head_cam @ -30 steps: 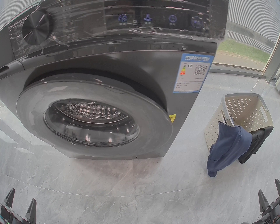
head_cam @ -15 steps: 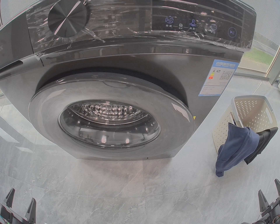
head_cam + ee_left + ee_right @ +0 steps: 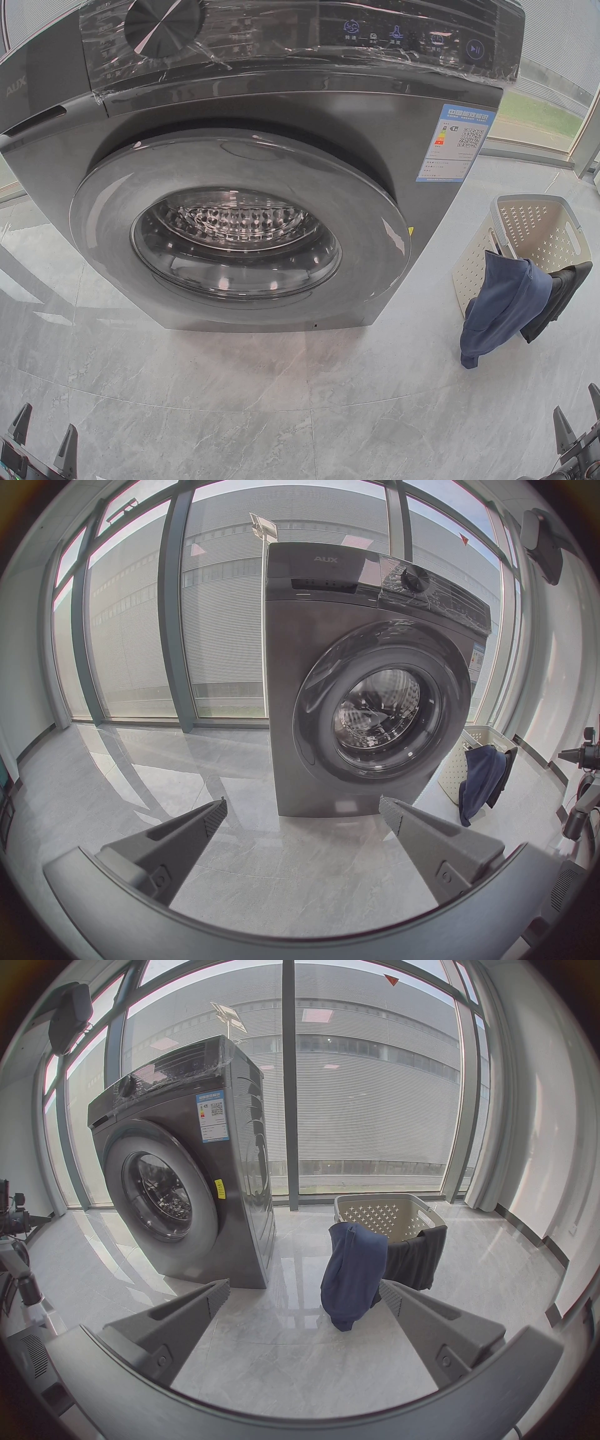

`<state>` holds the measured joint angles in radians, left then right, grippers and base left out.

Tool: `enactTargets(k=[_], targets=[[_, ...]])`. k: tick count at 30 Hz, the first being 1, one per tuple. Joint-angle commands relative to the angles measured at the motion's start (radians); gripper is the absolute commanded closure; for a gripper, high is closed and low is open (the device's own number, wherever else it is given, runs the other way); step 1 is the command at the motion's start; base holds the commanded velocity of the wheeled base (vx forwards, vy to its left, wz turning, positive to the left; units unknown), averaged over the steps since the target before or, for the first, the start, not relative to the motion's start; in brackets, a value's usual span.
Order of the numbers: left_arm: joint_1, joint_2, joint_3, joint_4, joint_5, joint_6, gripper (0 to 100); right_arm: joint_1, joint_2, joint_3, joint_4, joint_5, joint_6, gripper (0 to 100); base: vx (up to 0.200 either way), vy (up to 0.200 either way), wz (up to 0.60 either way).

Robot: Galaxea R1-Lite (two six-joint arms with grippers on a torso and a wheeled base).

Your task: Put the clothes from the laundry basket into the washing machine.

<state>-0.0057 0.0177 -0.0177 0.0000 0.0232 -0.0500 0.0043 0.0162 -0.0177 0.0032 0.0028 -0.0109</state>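
Pale marble floor [image 3: 250, 387]. The washing machine [image 3: 262, 119] stands door shut, its top cut off. Beside it, a blue garment [image 3: 506, 300] and a dark garment [image 3: 559, 297] drape over the laundry basket [image 3: 531, 201], hiding its bottom. My left gripper [image 3: 301, 805] and right gripper [image 3: 303, 1286] hang low, fingers apart, empty.

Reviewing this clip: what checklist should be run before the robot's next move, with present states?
1. Dark grey front-loading washing machine, round glass door shut: not ok for loading.
2. Left gripper open, empty: ok.
3. Right gripper open, empty: ok.
4. Blue garment draped over cream perforated plastic laundry basket rim, exposed: ok.
5. Black garment draped beside it: ok.
6. Drum free of laundry: ok.
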Motion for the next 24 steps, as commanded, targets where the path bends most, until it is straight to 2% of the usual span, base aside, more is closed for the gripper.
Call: enactTargets(k=[1,11,24], targets=[[0.000,-0.012,0.016,0.000,0.000,-0.001,0,0.000,-0.016,0.016,0.000,0.000,0.000,0,0.000,0.000,0.00],[0.000,-0.012,0.016,0.000,0.000,-0.004,0,0.000,-0.016,0.016,0.000,0.000,0.000,0,0.000,0.180,0.00],[0.000,-0.012,0.016,0.000,0.000,-0.004,0,0.000,-0.016,0.015,0.000,0.000,-0.001,0,0.000,0.000,0.00]])
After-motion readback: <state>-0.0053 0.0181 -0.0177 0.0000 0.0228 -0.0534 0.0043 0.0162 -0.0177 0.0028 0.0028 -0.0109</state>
